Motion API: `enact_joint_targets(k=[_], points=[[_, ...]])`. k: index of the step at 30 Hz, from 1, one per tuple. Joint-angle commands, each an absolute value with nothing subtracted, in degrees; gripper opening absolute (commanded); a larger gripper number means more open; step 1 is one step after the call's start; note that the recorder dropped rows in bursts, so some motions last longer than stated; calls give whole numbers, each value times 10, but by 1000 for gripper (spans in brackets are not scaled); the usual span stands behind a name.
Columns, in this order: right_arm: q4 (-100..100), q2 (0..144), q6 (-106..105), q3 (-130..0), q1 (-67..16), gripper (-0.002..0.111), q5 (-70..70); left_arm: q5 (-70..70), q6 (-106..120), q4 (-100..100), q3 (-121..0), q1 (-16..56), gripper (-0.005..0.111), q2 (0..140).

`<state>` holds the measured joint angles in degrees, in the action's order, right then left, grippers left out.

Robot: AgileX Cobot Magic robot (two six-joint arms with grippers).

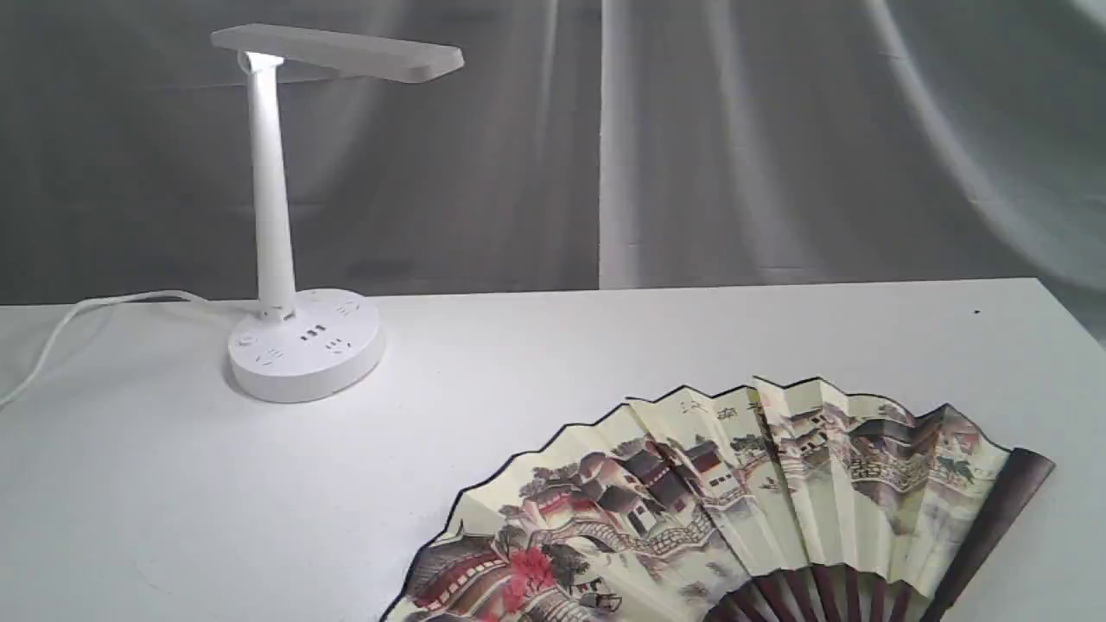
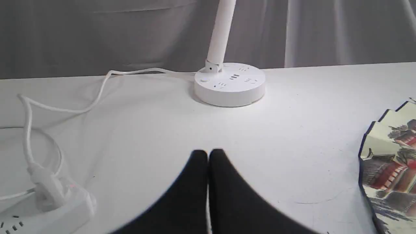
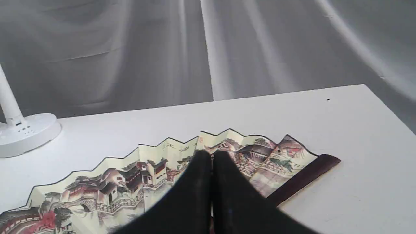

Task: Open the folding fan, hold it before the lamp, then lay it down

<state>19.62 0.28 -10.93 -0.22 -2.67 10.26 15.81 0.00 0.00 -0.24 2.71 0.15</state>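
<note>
The folding fan [image 1: 717, 492] lies spread open and flat on the white table at the front right, its painted village side up and its dark guard stick at the right end. It also shows in the right wrist view [image 3: 130, 175], and only its edge [image 2: 390, 162] shows in the left wrist view. The white lamp [image 1: 285, 259] stands upright at the back left. Neither gripper appears in the exterior view. My left gripper [image 2: 208, 154] is shut and holds nothing, above bare table in front of the lamp's base [image 2: 230, 84]. My right gripper [image 3: 212, 156] is shut and empty, above the fan.
The lamp's white cord [image 2: 97, 91] trails across the table to a white power strip [image 2: 42, 208] near the left gripper. A grey curtain hangs behind the table. The table's right edge [image 1: 1071, 315] runs close to the fan's right end.
</note>
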Motion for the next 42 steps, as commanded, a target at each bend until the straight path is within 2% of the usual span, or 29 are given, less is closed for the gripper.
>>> enact_joint_targets(k=[1,9,42], points=[[170,2,-106,0,-28,0,90,153,4,-3,0,26,0,0],[-56,2,14,0,-28,0,157,153,4,-3,0,26,0,0],[-54,2,-9,0,-28,0,187,153,5,0,0,26,0,0]])
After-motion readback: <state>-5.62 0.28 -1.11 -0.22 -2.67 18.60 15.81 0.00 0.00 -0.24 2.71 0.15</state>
